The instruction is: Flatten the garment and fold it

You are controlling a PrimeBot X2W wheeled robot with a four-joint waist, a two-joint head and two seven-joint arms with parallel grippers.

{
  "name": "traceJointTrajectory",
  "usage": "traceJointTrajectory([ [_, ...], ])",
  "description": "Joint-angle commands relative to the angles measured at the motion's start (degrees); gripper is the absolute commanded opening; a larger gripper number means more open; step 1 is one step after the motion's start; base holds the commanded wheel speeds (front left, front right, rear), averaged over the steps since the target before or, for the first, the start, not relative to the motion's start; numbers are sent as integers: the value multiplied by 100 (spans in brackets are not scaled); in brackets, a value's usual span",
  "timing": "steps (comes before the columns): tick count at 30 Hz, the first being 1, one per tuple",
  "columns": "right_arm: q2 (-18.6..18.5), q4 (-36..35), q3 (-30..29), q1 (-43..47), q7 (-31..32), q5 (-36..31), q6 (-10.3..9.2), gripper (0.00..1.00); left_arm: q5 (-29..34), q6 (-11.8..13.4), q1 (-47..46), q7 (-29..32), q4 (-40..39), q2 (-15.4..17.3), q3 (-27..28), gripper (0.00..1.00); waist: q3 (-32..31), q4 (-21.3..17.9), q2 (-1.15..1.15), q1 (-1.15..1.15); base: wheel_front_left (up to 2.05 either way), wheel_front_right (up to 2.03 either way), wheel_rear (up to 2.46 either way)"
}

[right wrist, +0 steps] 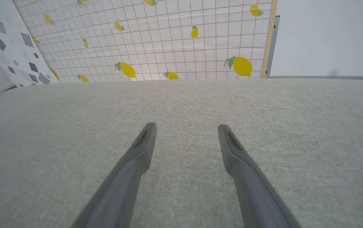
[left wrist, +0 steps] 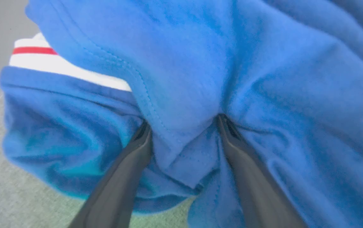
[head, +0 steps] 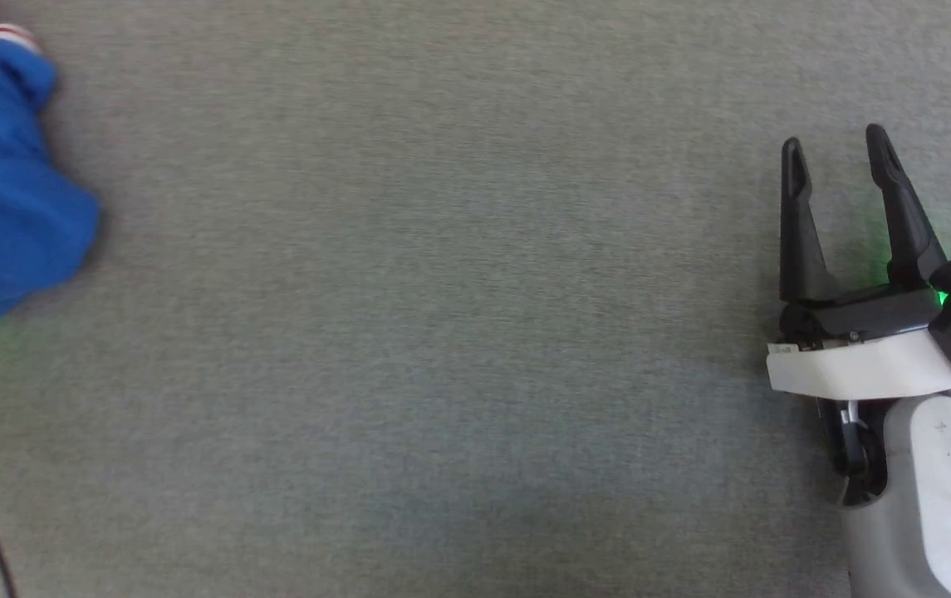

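Straddling a hemmed fold of the crumpled blue jersey [head: 2, 183], far left on the grey cloth surface [head: 442, 332], our left gripper [left wrist: 183, 122] stands wide; we should pinch the hem squarely before pulling. Our right gripper [head: 834, 141] hovers wide, empty.

Grey fabric surface [right wrist: 181, 104], lemon-print grid panel [right wrist: 168, 38], pale wall [right wrist: 327, 38]

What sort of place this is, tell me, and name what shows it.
Probably a staged indoor test area, not a home: a wide grey cloth-covered surface, a lemon-print gridded backdrop standing behind it, and a speckled panel beside that.
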Motion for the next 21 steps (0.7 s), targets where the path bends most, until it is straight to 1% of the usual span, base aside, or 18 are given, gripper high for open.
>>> traceJointTrajectory([
  [1, -65, 146, -76, 12, 13, 21, -13, 100, 24, 37, 266, 236, 135, -199, -186, 100, 181, -211, 30, 0, 0, 0, 0],
  [2, -65, 150, -76, 11, 13, 21, -13, 100, 48, 37, 318, 290, 99, -173, -215, 55, 151, -203, 30, 0, 0, 0, 0],
  [3, -65, 150, -67, 7, 12, 29, -13, 100, 100, 23, 370, 290, 37, -117, -237, 0, 114, -194, 30, 0, 0, 0, 0],
  [6, -65, 171, -57, 10, 12, 59, -13, 100, 284, -135, 437, -34, -146, 50, -263, 0, -49, -172, 30, 0, 0, 0, 0],
  [8, -65, 202, -56, 32, 12, 98, -13, 100, 528, -295, 382, -763, -285, 211, -182, 0, -213, -156, 30, 0, 0, 0, 0],
  [10, -65, 254, -63, 80, 11, 136, -13, 100, 905, -509, 349, -1671, -297, 413, -199, 0, -470, -144, 30, 0, 0, 0, 0],
  [13, -65, 327, -115, 212, 11, 192, -13, 100, 1311, -640, 214, -2931, -199, 547, -183, 0, -909, -125, 30, 0, 0, 0, 0],
  [14, -65, 357, -141, 283, 11, 217, -13, 100, 1400, -685, 147, -3341, -133, 562, -185, 0, -1092, -118, 30, 0, 0, 0, 0],
  [16, -65, 421, -198, 433, 11, 251, -13, 100, 1530, -805, 34, -3950, -50, 565, -265, 0, -1457, -100, 30, 0, 0, 0, 0],
  [18, -65, 483, -267, 613, 11, 283, -13, 100, 1629, -898, -86, -4430, 21, 555, -354, 0, -1827, -85, 30, 0, 0, 0, 0],
  [21, -65, 556, -339, 869, 11, 319, -13, 100, 1782, -1068, -241, -4963, 84, 542, -580, 0, -2349, -99, 30, 0, 0, 0, 0],
])
